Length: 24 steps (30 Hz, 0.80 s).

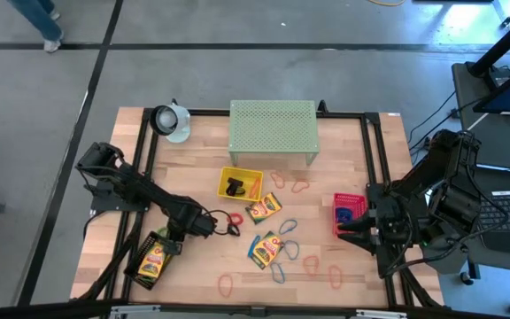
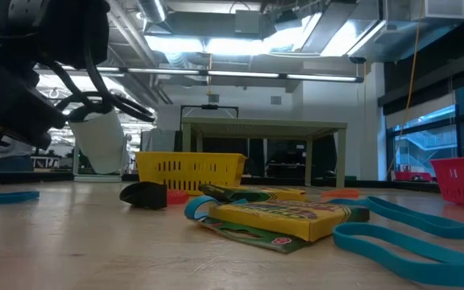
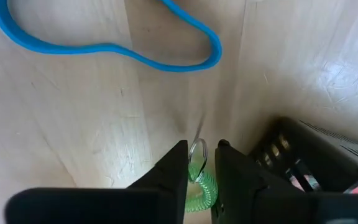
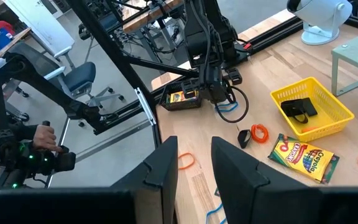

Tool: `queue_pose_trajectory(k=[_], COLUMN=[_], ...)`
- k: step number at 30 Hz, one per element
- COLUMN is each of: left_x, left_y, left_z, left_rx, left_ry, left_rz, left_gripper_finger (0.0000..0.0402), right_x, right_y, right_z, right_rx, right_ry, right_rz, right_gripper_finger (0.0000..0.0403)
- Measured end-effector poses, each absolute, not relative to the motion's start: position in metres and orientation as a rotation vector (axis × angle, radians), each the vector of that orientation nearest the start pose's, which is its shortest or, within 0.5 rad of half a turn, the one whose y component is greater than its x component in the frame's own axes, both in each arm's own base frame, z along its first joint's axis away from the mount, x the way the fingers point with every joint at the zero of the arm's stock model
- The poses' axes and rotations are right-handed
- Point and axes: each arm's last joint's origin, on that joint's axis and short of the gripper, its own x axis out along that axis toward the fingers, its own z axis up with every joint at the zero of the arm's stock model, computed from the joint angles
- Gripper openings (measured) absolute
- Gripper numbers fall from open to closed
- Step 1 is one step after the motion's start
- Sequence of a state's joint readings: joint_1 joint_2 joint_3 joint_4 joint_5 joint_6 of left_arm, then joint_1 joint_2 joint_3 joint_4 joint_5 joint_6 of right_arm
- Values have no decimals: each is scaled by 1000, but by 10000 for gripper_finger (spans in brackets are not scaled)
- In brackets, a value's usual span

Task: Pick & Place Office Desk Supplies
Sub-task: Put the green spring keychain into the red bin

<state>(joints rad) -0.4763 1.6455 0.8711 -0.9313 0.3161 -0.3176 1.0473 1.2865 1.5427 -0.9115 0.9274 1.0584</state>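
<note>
Left gripper (image 3: 201, 163) lower centre, fingers nearly together around green coil (image 3: 199, 186); right gripper (image 4: 194, 163) apart, empty.

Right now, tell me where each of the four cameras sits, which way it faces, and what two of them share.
High: overhead, straight down; both arms, left end effector, right end effector.
Low: table height, level across crayon box into the room; a dark arm at upper left.
Left wrist: down at the wood; own fingers around a green coil, beside a blue loop.
Right wrist: across the table; own fingers, the left arm beyond.
Shared: yellow tray.
</note>
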Motion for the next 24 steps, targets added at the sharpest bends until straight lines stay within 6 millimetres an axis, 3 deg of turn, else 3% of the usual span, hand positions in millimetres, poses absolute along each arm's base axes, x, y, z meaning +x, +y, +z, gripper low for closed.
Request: queue_pose_trajectory(k=[10, 19, 24], left_x=[212, 211, 221], left_y=[-119, -118, -120], left_z=[144, 145, 157], left_rx=[-84, -181, -165], left_ry=[1818, 1859, 1821], left_rz=[-301, -280, -243], left_gripper_finger=[6, 2, 2], right_x=[137, 137, 136], right_y=[191, 191, 190], right_z=[426, 426, 427], right_rx=[501, 502, 500], right_ry=[368, 367, 361], right_rz=[-81, -81, -85], right_gripper_finger=[98, 98, 98])
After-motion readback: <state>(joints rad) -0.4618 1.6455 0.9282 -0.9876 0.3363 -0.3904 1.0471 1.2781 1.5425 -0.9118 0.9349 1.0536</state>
